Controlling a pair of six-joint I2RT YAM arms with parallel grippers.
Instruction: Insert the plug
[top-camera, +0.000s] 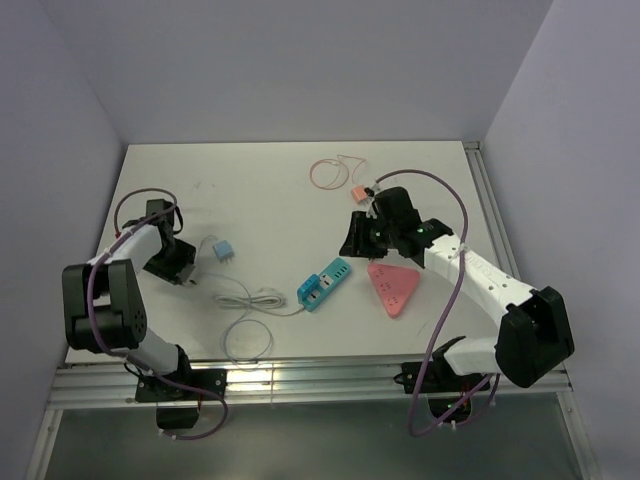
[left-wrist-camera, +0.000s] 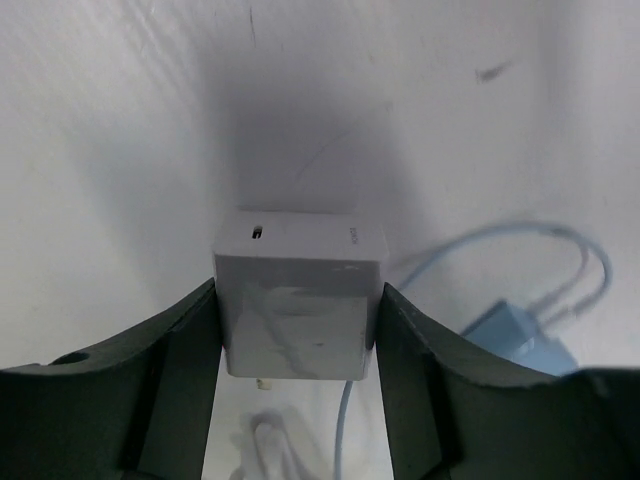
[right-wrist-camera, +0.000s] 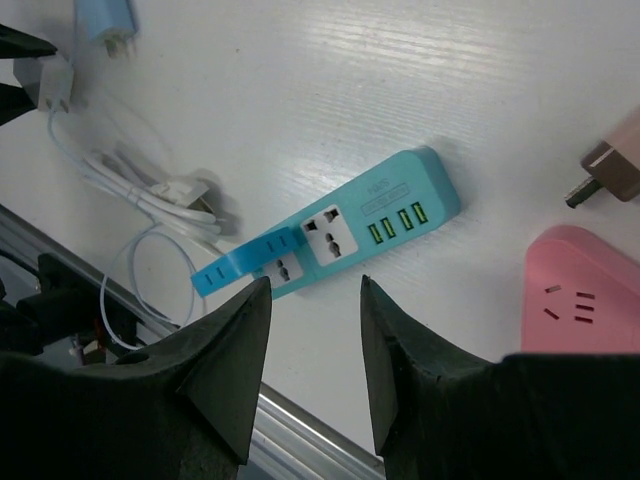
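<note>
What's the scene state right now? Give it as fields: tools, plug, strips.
left tool: closed on white USB charger, fingers against both its sides
right tool: open, empty, above blue power strip
blue power strip: lies flat, sockets up, another blue adapter plugged in at its left end
pink power strip: right of the blue one, not touching
blue adapter: loose, beside left tool
white cable: loosely coiled, left of blue strip
plug inserted: no

From the left, you meet the blue adapter (top-camera: 222, 250) and the white cable (top-camera: 248, 297) lying before the blue power strip (top-camera: 324, 285); the pink strip (top-camera: 393, 288) stands just beside its right end; on the counter (top-camera: 270, 200) behind lie an orange adapter and a coiled pinkish cable.
</note>
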